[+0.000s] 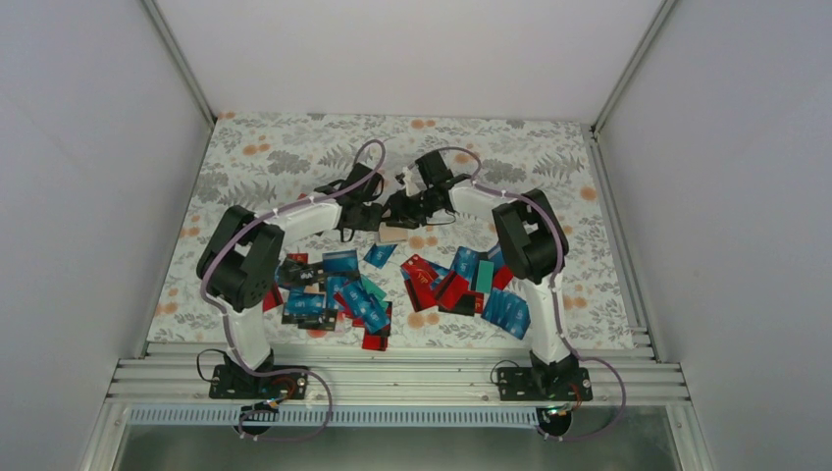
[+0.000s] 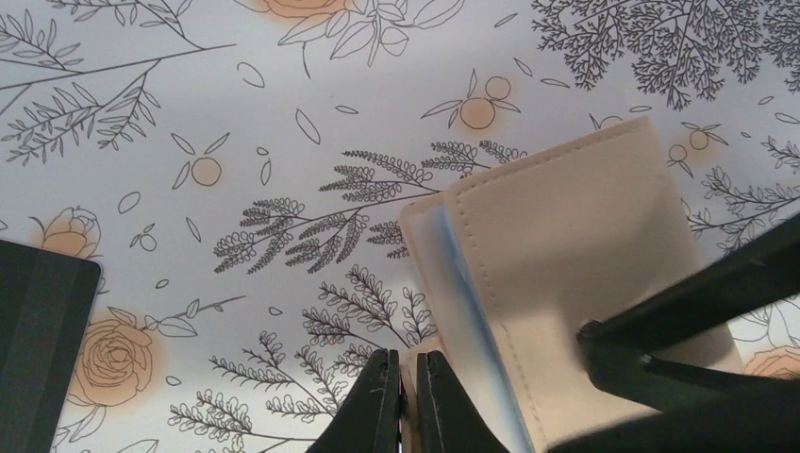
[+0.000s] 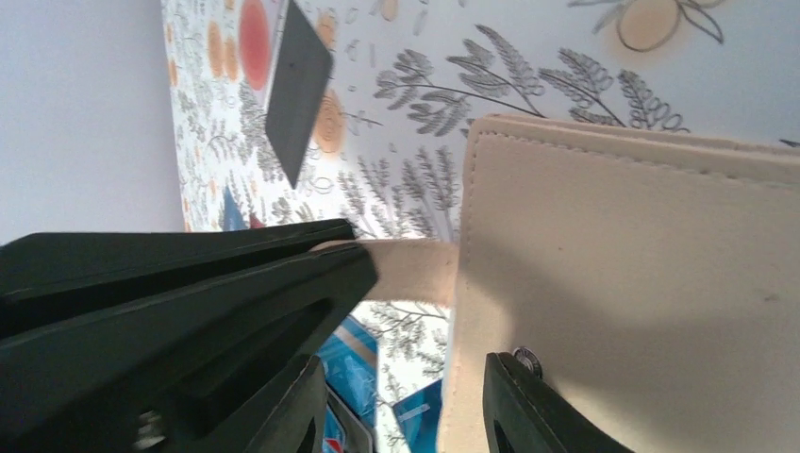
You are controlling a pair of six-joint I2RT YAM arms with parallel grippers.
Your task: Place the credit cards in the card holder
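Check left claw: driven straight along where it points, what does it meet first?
The card holder: its stitched edge sits right at the tips of the left claw, in line ahead. Past that, only the floral table cover, though depth is unclear.

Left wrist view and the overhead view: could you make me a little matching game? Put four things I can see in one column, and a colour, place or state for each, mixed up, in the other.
Things:
A. card holder
B. left gripper
C. credit cards in a heap
D. black card

Descriptions:
1. shut, fingers nearly together
2. spread over the near side of the floral cloth, mostly blue and red
3. lying flat at the left edge of the left wrist view
4. beige, with a stitched seam and a pale blue strip showing at its opening

Pairs: A-4, B-1, C-2, D-3.
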